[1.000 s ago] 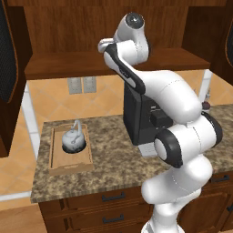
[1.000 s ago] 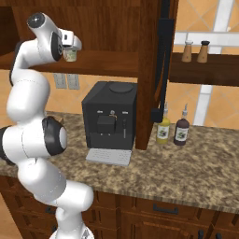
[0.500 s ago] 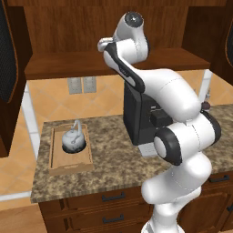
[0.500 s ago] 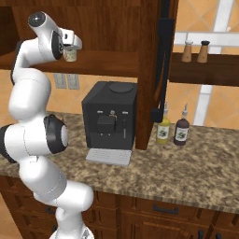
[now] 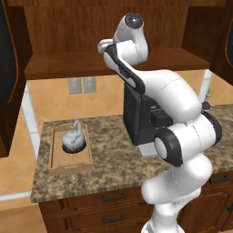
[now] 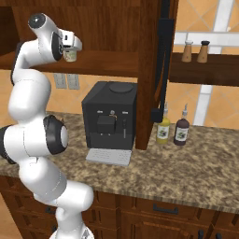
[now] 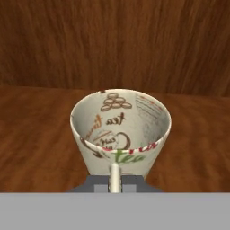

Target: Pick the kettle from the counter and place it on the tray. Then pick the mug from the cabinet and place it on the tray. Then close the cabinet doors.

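The cream mug [image 7: 120, 130] with brown "tea" lettering stands upright on the wooden shelf [image 7: 40, 143] of the cabinet [image 5: 68, 27]. My gripper [image 7: 115, 182] is shut on the mug's thin handle, at the side nearest the camera. From the right base view, the gripper [image 6: 71, 48] reaches into the cabinet with the mug [image 6: 70, 56] at its tip. The silver kettle [image 5: 73, 140] sits in the light-wood tray [image 5: 68, 166] on the counter [image 5: 113, 159], at its left end. Both cabinet doors [image 5: 9, 54] [image 6: 161, 65] stand open.
A black coffee machine [image 6: 111, 116] stands on the counter under the cabinet, behind my arm. Two bottles [image 6: 163, 130] [image 6: 181, 132] are to its right, past the open right door. Salt and pepper shakers [image 6: 195, 51] stand on a side shelf. Drawers [image 5: 109, 200] run below the counter.
The gripper's fingers have come together on the mug's handle. The arm and the mug have hardly moved.
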### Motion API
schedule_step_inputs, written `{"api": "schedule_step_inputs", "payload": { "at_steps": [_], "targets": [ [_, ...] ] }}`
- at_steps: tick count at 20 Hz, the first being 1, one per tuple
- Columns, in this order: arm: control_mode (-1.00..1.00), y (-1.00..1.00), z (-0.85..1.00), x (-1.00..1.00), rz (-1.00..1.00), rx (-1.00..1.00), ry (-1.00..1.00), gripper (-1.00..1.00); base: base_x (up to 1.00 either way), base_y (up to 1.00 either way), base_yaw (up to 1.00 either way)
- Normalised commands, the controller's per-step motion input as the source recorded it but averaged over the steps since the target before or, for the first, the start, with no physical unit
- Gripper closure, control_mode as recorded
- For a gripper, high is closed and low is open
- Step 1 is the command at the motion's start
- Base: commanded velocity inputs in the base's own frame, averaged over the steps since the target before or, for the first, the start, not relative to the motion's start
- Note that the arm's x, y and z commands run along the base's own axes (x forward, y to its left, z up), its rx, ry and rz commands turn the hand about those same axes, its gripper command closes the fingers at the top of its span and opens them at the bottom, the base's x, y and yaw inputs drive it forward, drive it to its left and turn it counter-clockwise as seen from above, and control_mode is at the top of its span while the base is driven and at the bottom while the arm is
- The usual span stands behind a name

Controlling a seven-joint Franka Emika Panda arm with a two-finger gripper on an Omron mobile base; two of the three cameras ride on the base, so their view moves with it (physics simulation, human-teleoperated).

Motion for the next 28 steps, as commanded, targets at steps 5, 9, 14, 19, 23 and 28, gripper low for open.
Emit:
{"api": "schedule_step_inputs", "payload": {
  "at_steps": [5,9,14,19,23,28],
  "targets": [
    [-1.0,0.0,-0.01,-0.07,0.0,0.0,0.0,1.0,0.0,0.0,0.0],
    [-1.0,0.0,0.0,-0.83,0.02,0.0,-0.09,1.0,0.0,0.0,0.0],
    [-1.0,0.0,0.0,-1.0,0.12,0.0,-0.13,1.0,0.0,0.0,0.0],
    [-1.0,0.0,0.0,-1.0,0.36,-0.01,-0.07,1.0,0.0,0.0,0.0],
    [-1.0,0.0,0.0,-1.0,0.49,-0.05,0.0,1.0,0.0,0.0,0.0],
    [-1.0,0.03,-0.09,-0.59,0.28,-0.03,0.11,1.0,0.0,0.0,0.0]
  ]
}}
